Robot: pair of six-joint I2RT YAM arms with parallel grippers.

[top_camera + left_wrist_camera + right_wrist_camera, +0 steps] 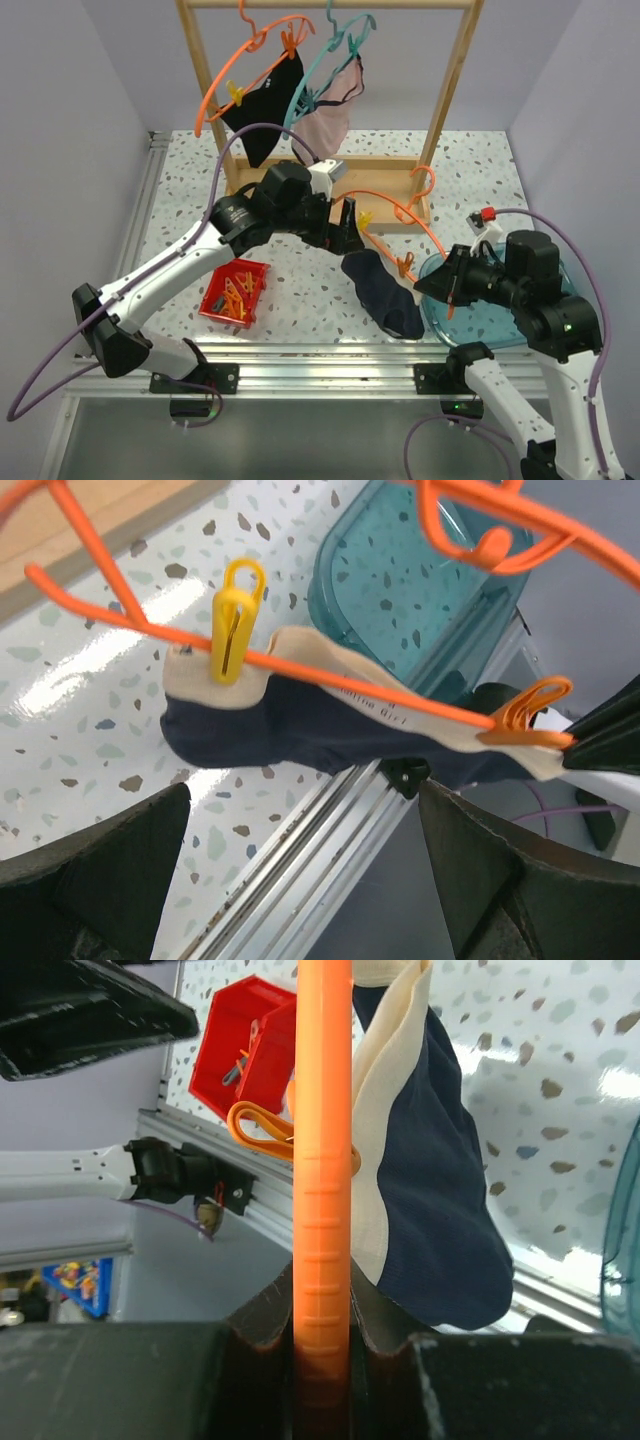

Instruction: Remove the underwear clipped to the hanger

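Observation:
The navy underwear (385, 290) with beige lining hangs from an orange hanger (400, 210), held by a yellow clip (365, 218) and an orange clip (405, 263); its lower end hangs free above the table. My right gripper (452, 285) is shut on the hanger's end (322, 1260), with the navy underwear (440, 1180) just beyond. My left gripper (350, 225) is open and empty next to the yellow clip (235, 620), above the navy underwear (300, 735). The black underwear (265, 110) and pink underwear (330, 115) hang clipped on the rack's hangers.
A wooden rack (455, 80) stands at the back with an orange and a teal hanger. A red bin (235, 292) of clips sits front left. A teal tray (440, 315) lies under my right arm. The table's metal front rail (330, 840) is close below.

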